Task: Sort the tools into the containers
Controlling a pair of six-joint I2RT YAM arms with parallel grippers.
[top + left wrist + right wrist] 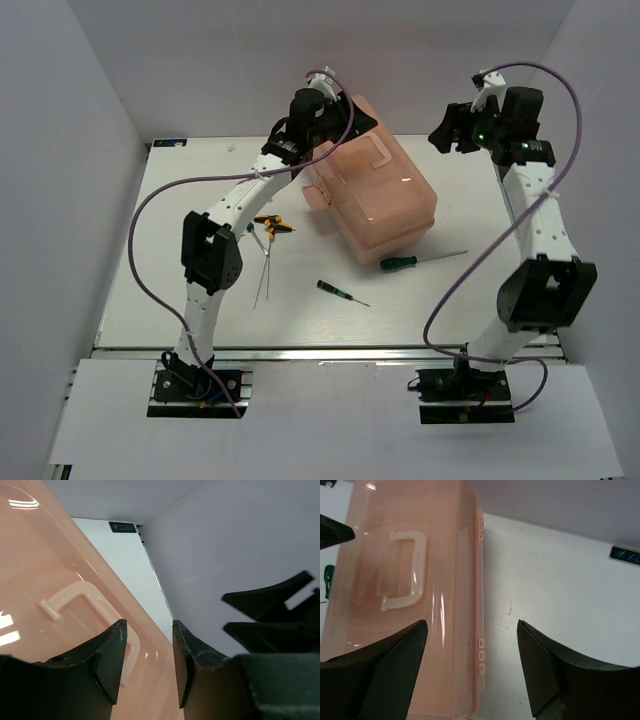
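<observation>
In the top view your left gripper (345, 112) is a dark mass over the 11 o'clock corner of the translucent salmon-pink plastic toolbox (385, 210), and its fingers cannot be made out there. Only the left wrist view shows them: the left gripper (148, 660) has its jaws apart, nothing between them, above the box lid beside the pale lid handle (85, 605). The lower parts of that view are cut off by the fingers.

Your right gripper (450, 128) hangs in the air at 2 o'clock of the box. Its own camera shows the right gripper (470, 665) spread wide and empty, looking down on the closed lid.

The tools appear whole only from above, all on the white table (180, 300): a green-handled screwdriver (420, 260) at 6 o'clock, just beside the box, a small black-handled screwdriver (340, 291) at 7 o'clock, and yellow-black mini pliers (272, 224) and thin metal rods (264, 270) at 8 o'clock. The right wrist view catches only a green sliver (328, 577) at its left edge.
</observation>
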